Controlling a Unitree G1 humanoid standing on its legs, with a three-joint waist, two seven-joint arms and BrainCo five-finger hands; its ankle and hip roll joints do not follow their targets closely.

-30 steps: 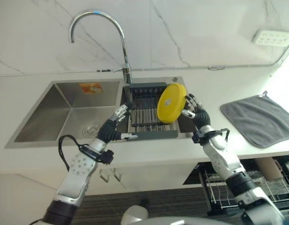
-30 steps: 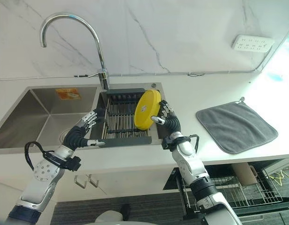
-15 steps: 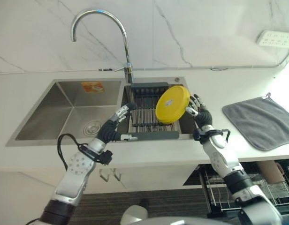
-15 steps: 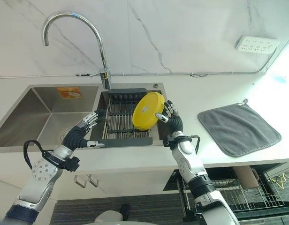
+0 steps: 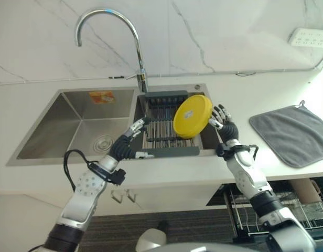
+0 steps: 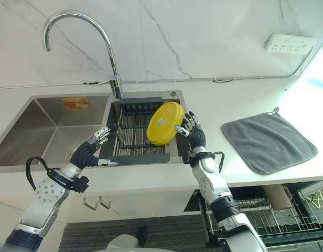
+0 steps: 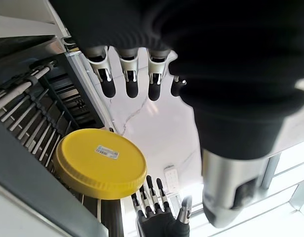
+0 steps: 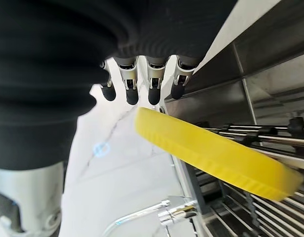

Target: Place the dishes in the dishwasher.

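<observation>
A yellow plate leans on edge in the dark dish rack that sits in the sink's right basin, its underside with a small label turned up. My right hand is open just right of the plate's rim, fingers spread; I cannot tell whether they touch it. In the right wrist view its straight fingers end close above the plate. My left hand is open at the rack's front left corner, holding nothing; its wrist view shows the plate beyond its fingers.
A tall curved faucet rises behind the sink, and the steel left basin lies beside the rack. A grey towel lies on the counter at right. The dishwasher's pulled-out wire rack shows below the counter at lower right.
The plate has tipped from more upright to leaning right in the rack. My right hand's fingers have shifted a little beside the rim, still spread. The left hand stays put.
</observation>
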